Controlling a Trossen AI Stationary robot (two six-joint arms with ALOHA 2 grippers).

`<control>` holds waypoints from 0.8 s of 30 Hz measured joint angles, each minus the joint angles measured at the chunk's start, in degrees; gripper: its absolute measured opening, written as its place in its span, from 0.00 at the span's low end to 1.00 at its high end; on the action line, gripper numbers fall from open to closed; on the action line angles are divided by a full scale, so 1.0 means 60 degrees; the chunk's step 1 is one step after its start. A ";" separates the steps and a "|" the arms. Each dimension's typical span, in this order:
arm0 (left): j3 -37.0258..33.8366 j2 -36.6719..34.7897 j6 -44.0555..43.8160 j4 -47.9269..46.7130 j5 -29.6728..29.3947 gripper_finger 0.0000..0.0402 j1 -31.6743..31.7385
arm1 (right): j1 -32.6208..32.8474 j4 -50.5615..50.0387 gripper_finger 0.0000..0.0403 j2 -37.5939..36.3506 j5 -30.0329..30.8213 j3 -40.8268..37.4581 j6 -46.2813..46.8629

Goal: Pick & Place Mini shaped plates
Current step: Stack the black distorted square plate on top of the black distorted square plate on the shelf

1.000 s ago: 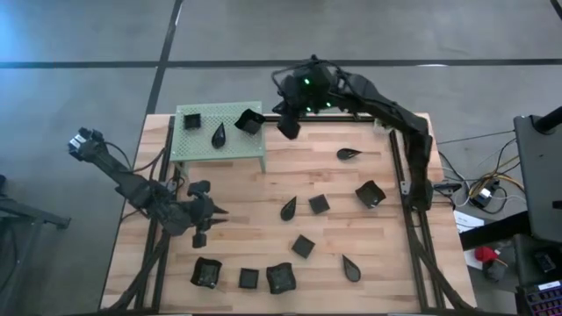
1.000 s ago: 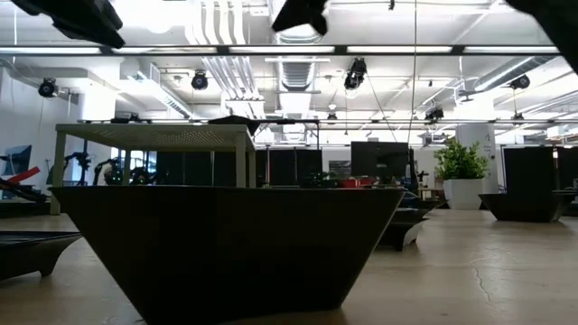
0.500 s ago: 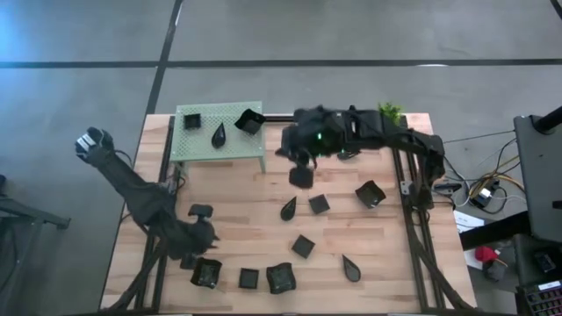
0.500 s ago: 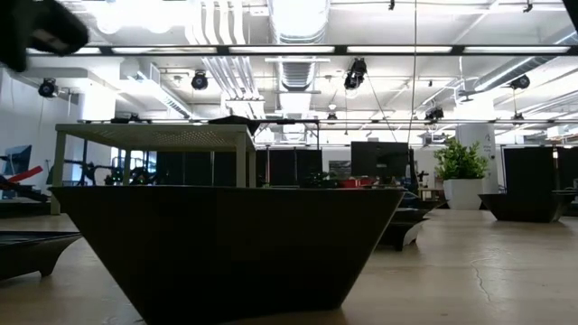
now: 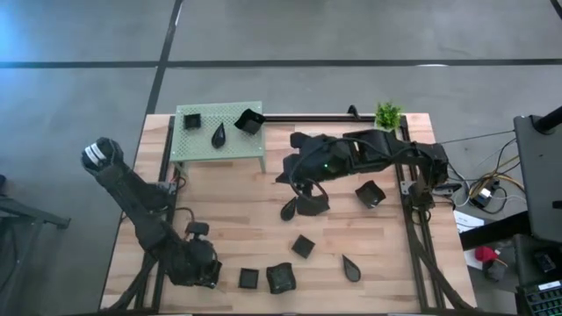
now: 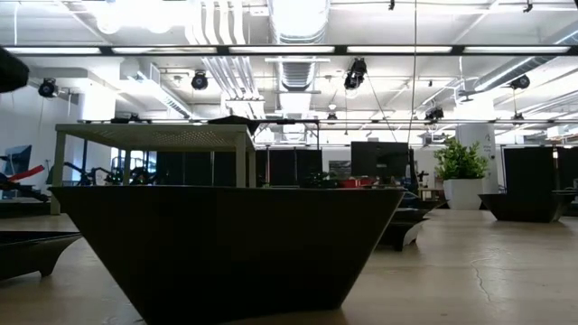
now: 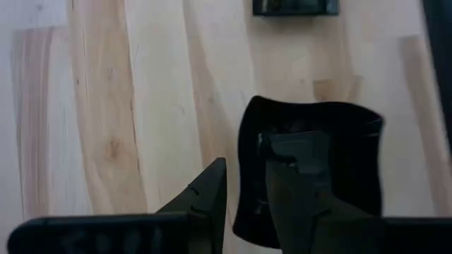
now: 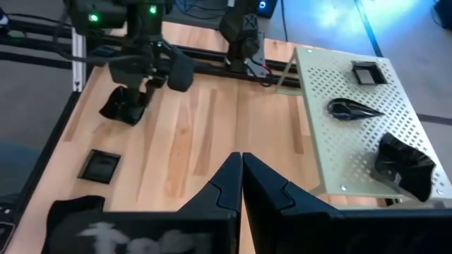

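Note:
The mini shaped plates are small black dishes. Three rest on the green stand point(image 5: 219, 132): a square one point(image 5: 193, 120), a teardrop point(image 5: 219, 136) and another square one point(image 5: 250, 121). Others lie flat on the table, among them a teardrop point(image 5: 288, 211) and squares point(image 5: 303, 246), point(image 5: 370, 195). My left gripper point(image 5: 200, 263) is low over the near-left square plate point(image 7: 318, 169). It is open, at that plate's rim. My right gripper point(image 5: 306, 195) hangs shut point(image 8: 241, 159) over the table's middle, by the teardrop. My left gripper point(image 7: 241, 150) comes from above, pointing down, at the near-left square plate's rim point(image 7: 247, 183). One finger point(image 7: 282, 162) overlaps the inside of the dish in view and one point(image 7: 212, 183) is outside it. The outer finger does not touch it. I cannot tell whether the other finger touches it. The plate lies flat on the table.
More plates lie along the near edge: two squares point(image 5: 248, 278), point(image 5: 281, 278) and a teardrop point(image 5: 351, 268). A small potted plant point(image 5: 386, 114) stands at the far right corner. In the low view one plate point(image 6: 226, 244) fills the foreground. Bare wood lies between the stand and the left arm.
My left gripper has moved toward the near edge and come down over the near-left square plate. My right gripper has left the stand and travelled toward the near edge, down to the table's middle. Its arm now covers the teardrop plate that lay at the far right.

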 joint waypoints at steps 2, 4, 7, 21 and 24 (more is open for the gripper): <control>0.0000 0.0219 0.0004 0.0004 0.0014 0.23 0.0000 | 0.0026 0.0000 0.02 0.0000 -0.0004 0.0000 0.0008; -0.0004 0.0404 -0.0030 -0.0002 0.0029 0.23 0.0000 | 0.0022 0.0000 0.02 0.0000 0.0003 0.0000 0.0008; -0.0004 0.0608 -0.0133 0.0007 0.0044 0.23 0.0000 | 0.0017 0.0000 0.02 0.0000 0.0027 0.0000 -0.0009; -0.0004 0.1454 -0.0685 0.0080 0.0321 0.23 0.0004 | 0.0021 0.0000 0.02 0.0000 0.0019 0.0000 -0.0148; -0.0004 0.1574 -0.0575 0.0170 0.0606 0.22 0.0011 | 0.0021 0.0000 0.02 0.0000 0.0019 0.0000 -0.0240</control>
